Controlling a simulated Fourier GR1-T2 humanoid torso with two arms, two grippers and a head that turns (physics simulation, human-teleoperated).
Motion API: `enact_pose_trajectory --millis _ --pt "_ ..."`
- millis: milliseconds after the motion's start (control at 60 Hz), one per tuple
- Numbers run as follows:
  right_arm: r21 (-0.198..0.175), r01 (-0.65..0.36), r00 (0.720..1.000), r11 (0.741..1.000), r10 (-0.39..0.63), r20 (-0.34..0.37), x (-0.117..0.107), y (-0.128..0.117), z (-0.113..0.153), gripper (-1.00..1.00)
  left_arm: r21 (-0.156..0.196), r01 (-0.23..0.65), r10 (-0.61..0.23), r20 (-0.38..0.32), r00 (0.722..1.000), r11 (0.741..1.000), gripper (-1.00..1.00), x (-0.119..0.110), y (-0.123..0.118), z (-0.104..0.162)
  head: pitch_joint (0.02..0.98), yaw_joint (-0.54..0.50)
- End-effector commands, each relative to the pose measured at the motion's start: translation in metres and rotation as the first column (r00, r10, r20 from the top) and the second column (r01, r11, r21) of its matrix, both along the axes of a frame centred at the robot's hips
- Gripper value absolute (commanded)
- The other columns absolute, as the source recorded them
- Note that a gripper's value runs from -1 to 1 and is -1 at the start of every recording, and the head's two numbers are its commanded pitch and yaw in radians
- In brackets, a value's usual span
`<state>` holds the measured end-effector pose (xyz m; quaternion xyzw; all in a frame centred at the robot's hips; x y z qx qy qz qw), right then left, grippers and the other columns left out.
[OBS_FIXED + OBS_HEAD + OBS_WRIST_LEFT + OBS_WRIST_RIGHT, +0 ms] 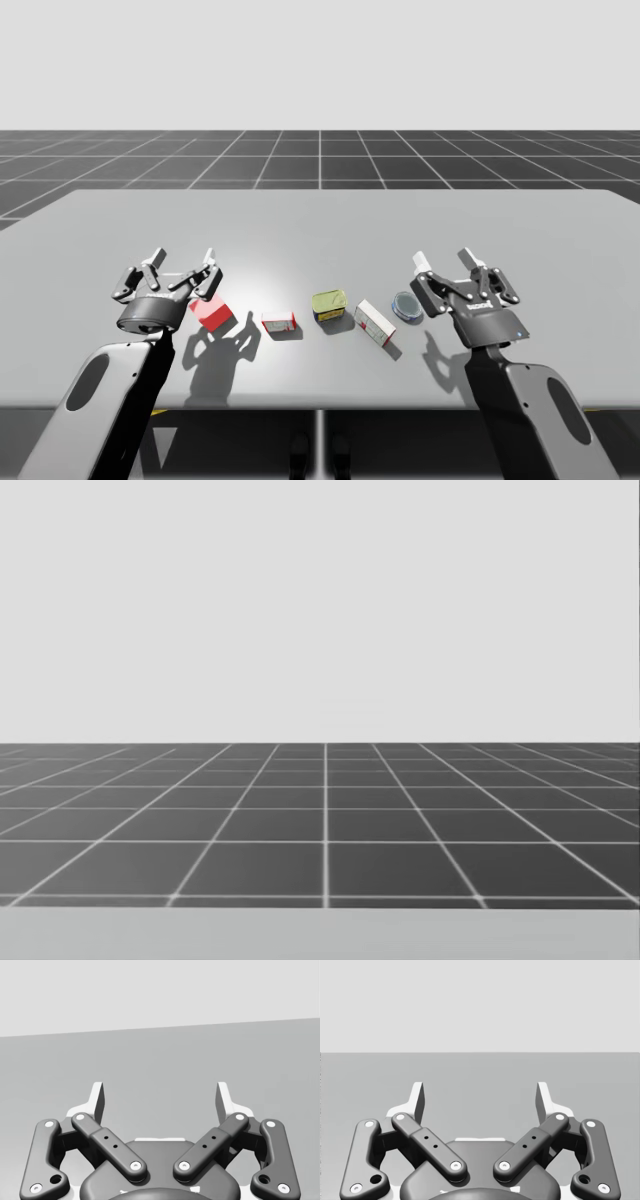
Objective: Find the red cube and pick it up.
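Red cube (212, 314): in the high view you are seeing it lying on the table (320, 215), toward the near left part, right of the left arm's wrist.
Hidden part: one finger of the left gripper (182, 258) is overlapping the cube's far upper corner, so you cannot tell whether the two are touching.
Left claw: it is standing released. In the left wrist view the left gripper (161, 1100) is holding its fingers (97, 1100) wide apart, with grey table surface lying ahead of them.
Right claw: the right gripper (444, 259) is also standing released. In the right wrist view (481, 1100) it is facing grey table surface.
Row beside the cube: running rightward you are seeing a small red-and-white box (279, 322), an olive can (330, 304), a white-and-red box (375, 323) and a bluish round tin (405, 304). The tin is sitting just beside the right gripper.
Head view: it is looking at a dark gridded floor (325, 820). You cannot tell whether the pale strip along the lower edge is the table.
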<state>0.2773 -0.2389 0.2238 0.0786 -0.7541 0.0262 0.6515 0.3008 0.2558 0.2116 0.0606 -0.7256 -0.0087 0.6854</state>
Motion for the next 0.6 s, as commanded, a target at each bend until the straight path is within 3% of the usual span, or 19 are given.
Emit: enact_pose_trajectory --millis 17,167,367,600 --pt "0.031 0.006 1.0 0.999 -0.005 -0.027 -0.0029 0.0002 0.0003 -1.0 0.001 0.0 0.0 0.0 1.0 1.0 -1.0 0.0001 0.0002 0.0001 0.093 0.01" --pt "0.022 0.004 1.0 1.0 -0.004 -0.018 -0.001 -0.0016 0.0009 -1.0 -0.001 -0.002 0.002 0.002 1.0 1.0 -1.0 -0.0002 0.0002 0.0004 0.122 0.01" --pt "0.028 0.026 0.999 0.999 -0.025 -0.021 0.0004 -0.0041 0.0018 -1.0 0.001 -0.006 0.006 0.003 1.0 1.0 -1.0 0.0 0.0003 0.0001 0.29 0.01" --pt "0.01 0.042 0.999 0.999 -0.042 -0.024 0.0012 -0.0041 0.0011 -1.0 0.004 -0.014 0.014 0.01 1.0 1.0 -1.0 0.0007 0.0017 0.0002 0.484 0.03"
